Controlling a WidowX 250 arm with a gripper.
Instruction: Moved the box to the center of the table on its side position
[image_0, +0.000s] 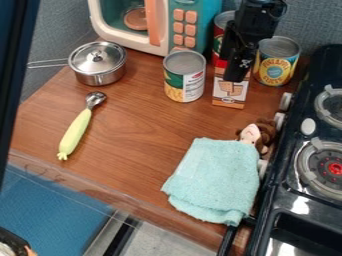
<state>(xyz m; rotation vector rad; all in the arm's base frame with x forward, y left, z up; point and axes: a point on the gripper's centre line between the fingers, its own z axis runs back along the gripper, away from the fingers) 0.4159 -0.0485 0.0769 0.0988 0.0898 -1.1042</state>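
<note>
At the upper right of the camera view, my black gripper (237, 62) hangs pointing down over a small orange and white box (229, 92). The box stands upright on the wooden table (143, 130), between a green and yellow can and a pineapple can. The gripper covers the box's upper part, and whether the two touch I cannot tell.
The green and yellow can (184, 77) is left of the box, the pineapple can (276, 61) right. A red can (223, 31), toy microwave (160, 25), lidded pot (97, 63), green-handled scoop (75, 131), teal cloth (217, 180), doll (258, 135) and stove (314, 165) surround the middle.
</note>
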